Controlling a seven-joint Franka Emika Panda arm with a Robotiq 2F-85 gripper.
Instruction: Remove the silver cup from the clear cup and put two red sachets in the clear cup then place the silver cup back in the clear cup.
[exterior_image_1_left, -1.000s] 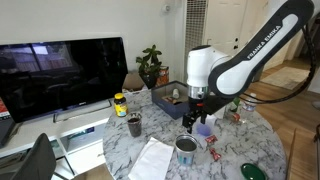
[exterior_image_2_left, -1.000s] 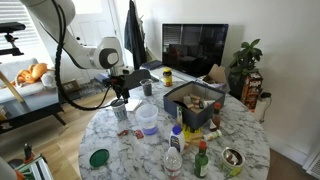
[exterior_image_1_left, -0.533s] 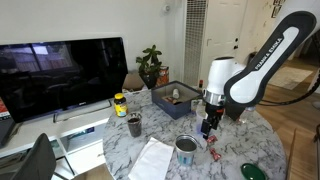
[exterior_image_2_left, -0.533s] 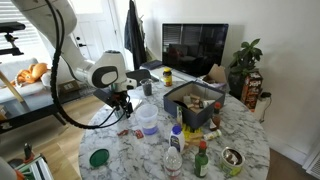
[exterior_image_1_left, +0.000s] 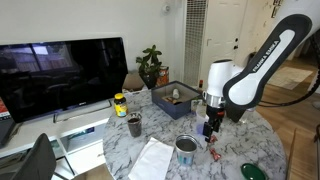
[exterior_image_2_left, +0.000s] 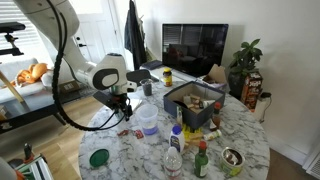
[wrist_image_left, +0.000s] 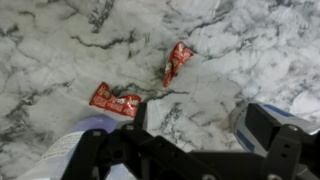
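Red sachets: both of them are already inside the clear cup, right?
No. Both red sachets lie on the marble table, not inside the clear cup. The wrist view shows them lying there.

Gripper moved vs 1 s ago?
Yes. In an exterior view the gripper has shifted right and slightly lower, from nearly above the silver cup to clearly beside it.

Polished white marble with grey veins for the counter (wrist_image_left: 60, 50). Crinkled glossy film, foil or plastic, on the red sachets (wrist_image_left: 115, 100). Shiny bare metal on the silver cup (exterior_image_1_left: 186, 147). Smooth translucent lavender-tinted plastic for the clear cup (exterior_image_2_left: 147, 124). Glossy black television screen (exterior_image_1_left: 60, 70).
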